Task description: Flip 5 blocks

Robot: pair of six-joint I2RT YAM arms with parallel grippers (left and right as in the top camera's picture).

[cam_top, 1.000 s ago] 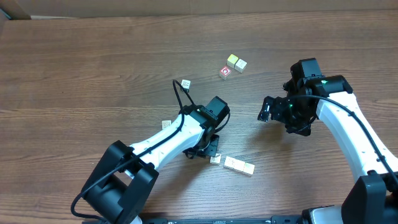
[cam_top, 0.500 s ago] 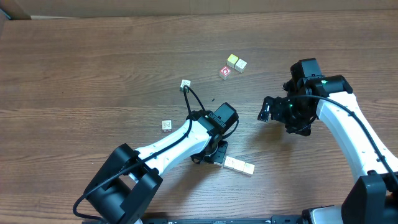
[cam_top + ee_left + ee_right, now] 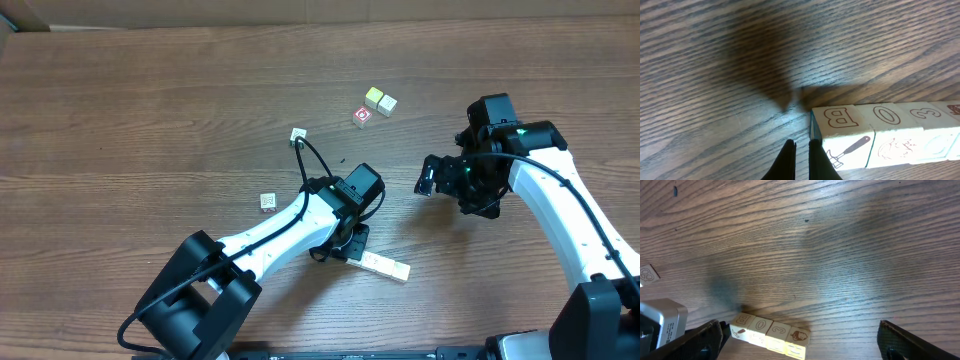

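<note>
**Overhead view: closed left jaws at the end of a row of blocks**

Farthest left on the table point(image 3: 120, 120), one lone block point(image 3: 267, 201) lies by itself. A second lone block point(image 3: 298, 135) sits farther back, well apart from it.

Next comes the left gripper point(image 3: 800, 145), with its jaws pressed together on nothing. Its tips are down at the tabletop, right beside the B end of the row point(image 3: 880, 135). Whether a finger actually touches that cube I cannot tell.

The row is four pale blocks set face to face, showing B, O, 3 and an acorn on top. Toward the back of the table, three coloured cubes point(image 3: 375, 105) cluster together, apart from the row.

On the right, the right gripper point(image 3: 428, 180) hangs clear of everything, jaws spread wide and empty.

The blocks look like light, rigid wood with smooth printed faces. They should slide or tip readily under a push and will not give under a squeeze.

Because the cubes in the row touch, only the long-side faces and the two end faces are free. Pinching one cube across its two long-side faces seems the surest hold, and the lone blocks can be taken from any pair of sides.

The surface is dark, fine-grained wood laminate, flat and fairly slick. Beyond its far edge only a tan strip point(image 3: 300, 10) shows, and nothing more of the room is visible.
</note>
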